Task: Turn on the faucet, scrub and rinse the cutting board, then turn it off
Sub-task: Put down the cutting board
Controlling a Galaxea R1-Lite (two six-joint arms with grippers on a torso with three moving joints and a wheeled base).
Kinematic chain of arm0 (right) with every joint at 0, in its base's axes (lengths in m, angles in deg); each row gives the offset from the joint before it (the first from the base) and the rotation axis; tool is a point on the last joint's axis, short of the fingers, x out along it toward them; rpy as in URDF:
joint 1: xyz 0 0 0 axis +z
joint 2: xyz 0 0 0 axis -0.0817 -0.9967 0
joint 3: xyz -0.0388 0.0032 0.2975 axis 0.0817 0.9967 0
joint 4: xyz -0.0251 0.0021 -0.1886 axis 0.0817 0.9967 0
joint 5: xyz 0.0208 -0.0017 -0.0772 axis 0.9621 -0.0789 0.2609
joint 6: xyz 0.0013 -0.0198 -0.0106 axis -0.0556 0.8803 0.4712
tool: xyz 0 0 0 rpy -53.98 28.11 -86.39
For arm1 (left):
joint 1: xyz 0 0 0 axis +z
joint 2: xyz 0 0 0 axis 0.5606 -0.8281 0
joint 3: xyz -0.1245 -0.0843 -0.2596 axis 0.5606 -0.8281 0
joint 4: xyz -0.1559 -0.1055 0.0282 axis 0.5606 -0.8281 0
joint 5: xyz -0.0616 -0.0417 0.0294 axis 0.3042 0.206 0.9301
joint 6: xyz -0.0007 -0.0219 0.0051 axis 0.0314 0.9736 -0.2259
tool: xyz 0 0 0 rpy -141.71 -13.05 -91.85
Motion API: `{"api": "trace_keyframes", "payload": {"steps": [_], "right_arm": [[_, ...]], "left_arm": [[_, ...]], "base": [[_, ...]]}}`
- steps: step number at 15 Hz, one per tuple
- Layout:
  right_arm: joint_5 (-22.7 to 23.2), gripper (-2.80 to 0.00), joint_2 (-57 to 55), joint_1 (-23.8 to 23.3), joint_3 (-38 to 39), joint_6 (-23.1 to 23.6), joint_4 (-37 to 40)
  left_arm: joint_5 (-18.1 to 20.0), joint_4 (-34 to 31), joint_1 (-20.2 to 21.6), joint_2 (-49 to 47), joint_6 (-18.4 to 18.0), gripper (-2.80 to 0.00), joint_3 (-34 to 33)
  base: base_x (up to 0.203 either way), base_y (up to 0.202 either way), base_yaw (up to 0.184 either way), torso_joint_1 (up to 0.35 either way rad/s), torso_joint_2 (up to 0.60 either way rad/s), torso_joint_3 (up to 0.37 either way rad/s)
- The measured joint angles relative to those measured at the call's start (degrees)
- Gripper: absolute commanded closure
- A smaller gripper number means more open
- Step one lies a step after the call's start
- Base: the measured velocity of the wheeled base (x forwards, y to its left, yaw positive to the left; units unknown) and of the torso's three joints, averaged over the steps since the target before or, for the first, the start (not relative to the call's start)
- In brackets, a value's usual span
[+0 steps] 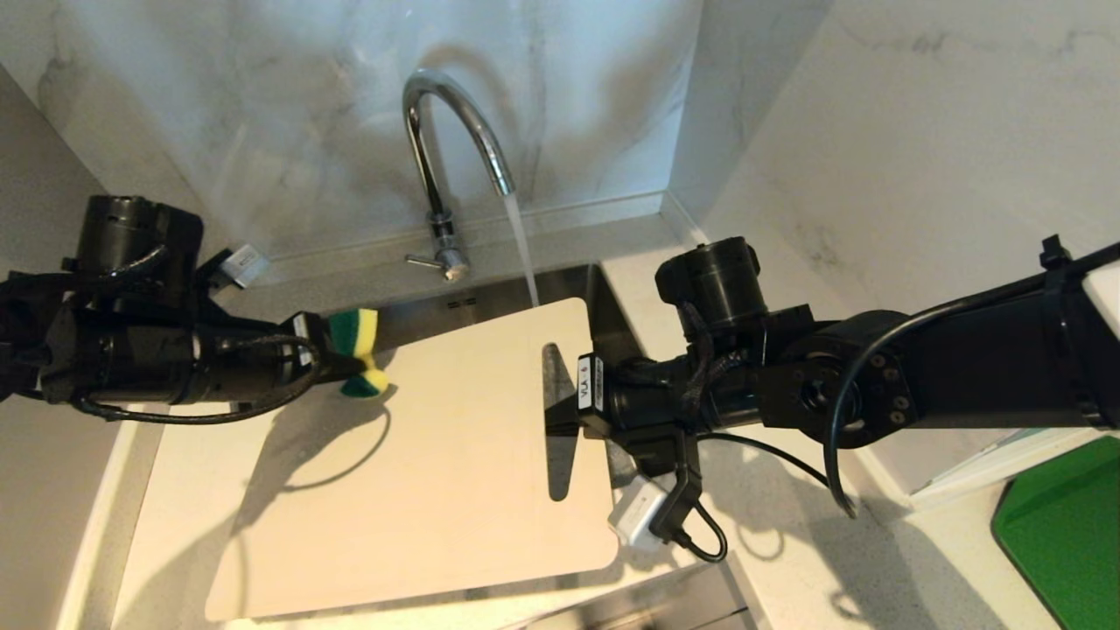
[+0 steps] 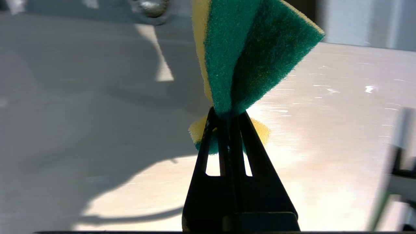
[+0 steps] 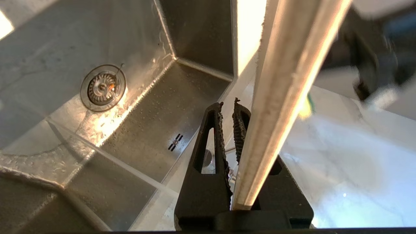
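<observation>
The chrome faucet (image 1: 435, 149) stands behind the sink, and a stream of water (image 1: 522, 249) runs from its spout past the far edge of the cutting board (image 1: 420, 472) into the sink. This cream board is held tilted over the sink. My right gripper (image 1: 560, 411) (image 3: 227, 104) is shut on the board's right edge (image 3: 286, 97), by the slot handle (image 1: 560, 437). My left gripper (image 1: 337, 354) (image 2: 228, 113) is shut on a folded green and yellow sponge (image 1: 360, 350) (image 2: 253, 55), which sits at the board's far left corner.
The steel sink (image 3: 152, 123) with its drain (image 3: 103, 87) lies under the board. The faucet's lever (image 1: 427, 261) sticks out to the left near its base. A green board (image 1: 1063, 534) lies on the counter (image 1: 787, 534) at the right. Marble walls close off the back and right.
</observation>
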Motion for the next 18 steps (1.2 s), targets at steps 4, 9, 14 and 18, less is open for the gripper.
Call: {"api": "trace_keyframes", "payload": {"steps": [4,9,14,18], "right_arm": [[0.11,0.00,0.88,0.72,1.08,0.26,-0.03],[-0.09,0.00,2.15,1.56,2.71,0.20,-0.09],[-0.06,0.00,2.34,1.65,2.95,0.00,0.19],[-0.16,0.00,2.28,1.62,2.56,0.04,-0.15]], "left_arm": [[-11.86,-0.40,-9.08,-4.31,1.36,0.00,7.91],[-14.46,-0.46,-10.32,-9.65,2.77,0.00,14.77],[-14.68,-0.40,-8.81,-10.57,3.18,0.00,10.34],[-13.02,-0.59,-3.99,-8.99,2.97,0.00,7.68]], "base": [[0.000,0.000,0.000,0.000,0.00,0.000],[0.000,0.000,0.000,0.000,0.00,0.000],[0.000,0.000,0.000,0.000,0.00,0.000],[0.000,0.000,0.000,0.000,0.00,0.000]]}}
